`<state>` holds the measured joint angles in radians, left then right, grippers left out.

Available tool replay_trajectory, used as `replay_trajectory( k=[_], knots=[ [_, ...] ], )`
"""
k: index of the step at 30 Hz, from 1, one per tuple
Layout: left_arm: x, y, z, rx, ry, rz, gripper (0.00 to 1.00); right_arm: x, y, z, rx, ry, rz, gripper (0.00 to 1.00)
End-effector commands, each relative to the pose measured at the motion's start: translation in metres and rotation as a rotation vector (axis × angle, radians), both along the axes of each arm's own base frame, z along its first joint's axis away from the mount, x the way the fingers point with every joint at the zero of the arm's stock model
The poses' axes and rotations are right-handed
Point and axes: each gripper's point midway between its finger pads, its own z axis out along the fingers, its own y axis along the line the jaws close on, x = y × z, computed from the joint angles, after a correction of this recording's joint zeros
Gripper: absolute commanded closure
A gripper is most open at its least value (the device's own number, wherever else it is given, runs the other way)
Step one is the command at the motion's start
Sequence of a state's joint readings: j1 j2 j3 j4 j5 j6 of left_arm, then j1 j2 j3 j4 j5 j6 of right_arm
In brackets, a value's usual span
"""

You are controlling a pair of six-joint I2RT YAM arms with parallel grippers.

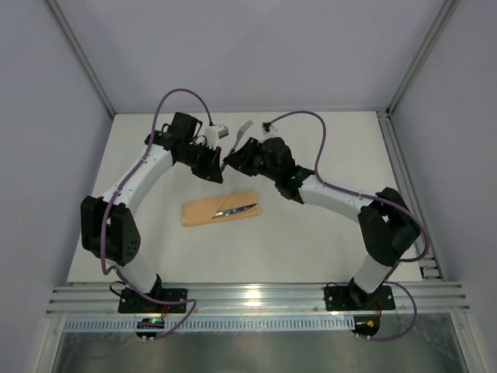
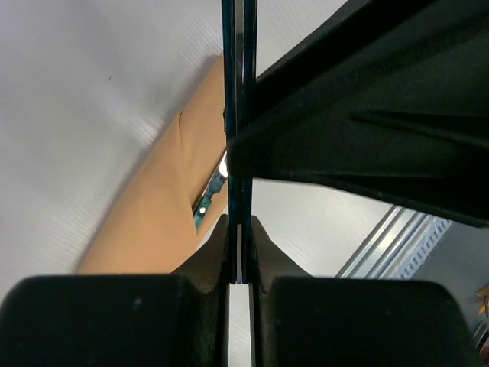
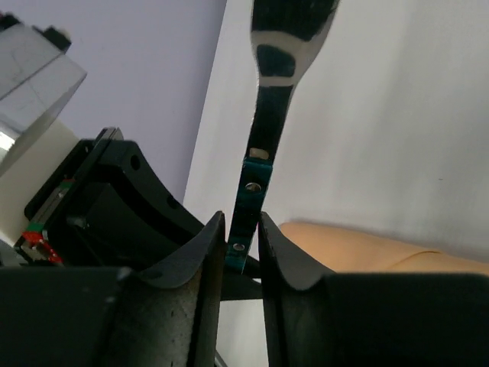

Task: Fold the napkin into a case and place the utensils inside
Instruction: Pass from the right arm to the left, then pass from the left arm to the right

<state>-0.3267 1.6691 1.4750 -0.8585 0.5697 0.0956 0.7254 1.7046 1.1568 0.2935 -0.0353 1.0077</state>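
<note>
- Overhead view: two robot arms reach from the bottom edge and meet in the upper centre of the frame, above a pale table (image 1: 326,233).
- Between them they hold a fork (image 1: 242,130) in the air. Its silver tines point to the top of the frame and its dark green handle points down.
- The left gripper (image 2: 238,225) is clamped tight on the handle. In its wrist view the handle runs edge-on, a thin line straight up the middle of the frame.
- The right gripper (image 3: 241,229) has a finger on each side of the same handle, just below the metal neck. Whether it is pinching or has let go cannot be told.
- The case (image 1: 203,212), a narrow peach-orange cloth rectangle, lies flat at centre frame, below and apart from the two grippers.
- The knife (image 1: 235,208) is already tucked into the case towards its right end, with its blade showing.
- Handling, as a judgement: the fork is light and rigid, and its polished metal end is likely slippery. The flat green handle is the better place to grip, across its thin faces.
- The case is thin, soft cloth and would probably shift or bunch if the fork pushed against it. The fork would go in best slid low and flat into the opening beside the knife.
</note>
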Motion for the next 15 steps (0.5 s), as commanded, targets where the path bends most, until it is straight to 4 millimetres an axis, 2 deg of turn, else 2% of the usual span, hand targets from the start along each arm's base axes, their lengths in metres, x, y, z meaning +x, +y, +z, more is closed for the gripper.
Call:
replay_trajectory(
  k=[1,3,4,5,6,7,8,9,10,11,12,13,15],
  knots=[
    [-0.004,-0.009,0.014,-0.073,-0.041,-0.067,1.0,-0.033,0.007,0.032,-0.076,-0.227,0.23,0.72],
    [-0.007,-0.007,0.013,-0.068,-0.038,-0.078,1.0,-0.038,-0.005,0.02,-0.168,-0.257,0.272,0.65],
    [-0.008,-0.004,0.011,-0.065,-0.029,-0.077,1.0,-0.043,-0.019,0.024,-0.214,-0.302,0.265,0.61],
    [-0.013,-0.002,0.01,-0.064,-0.009,-0.085,1.0,-0.045,-0.034,0.017,-0.346,-0.401,0.286,0.6],
    [-0.016,-0.001,0.008,-0.064,-0.007,-0.108,1.0,-0.047,-0.045,0.019,-0.421,-0.476,0.291,0.59],
    [-0.021,-0.001,0.007,-0.075,0.012,-0.128,1.0,-0.057,-0.062,0.028,-0.481,-0.569,0.291,0.56],
    [-0.03,0.0,0.005,-0.078,0.045,-0.147,1.0,-0.057,-0.075,0.033,-0.615,-0.731,0.32,0.54],
    [-0.035,-0.001,0.004,-0.085,0.046,-0.182,1.0,-0.062,-0.083,0.038,-0.68,-0.834,0.338,0.52],
    [-0.043,-0.005,0.005,-0.12,0.074,-0.216,1.0,-0.068,-0.09,0.032,-0.746,-0.915,0.376,0.5],
    [-0.048,-0.006,0.005,-0.131,0.091,-0.241,1.0,-0.082,-0.092,0.052,-0.76,-1.074,0.418,0.48],
    [-0.058,-0.003,0.002,-0.128,0.119,-0.275,1.0,-0.085,-0.096,0.056,-0.894,-1.281,0.48,0.46],
    [-0.062,-0.003,0.0,-0.132,0.141,-0.292,1.0,-0.095,-0.095,0.045,-0.946,-1.371,0.556,0.45],
    [-0.074,0.002,-0.004,-0.114,0.189,-0.318,1.0,-0.104,-0.092,0.04,-1.093,-1.619,0.71,0.45]
  ],
)
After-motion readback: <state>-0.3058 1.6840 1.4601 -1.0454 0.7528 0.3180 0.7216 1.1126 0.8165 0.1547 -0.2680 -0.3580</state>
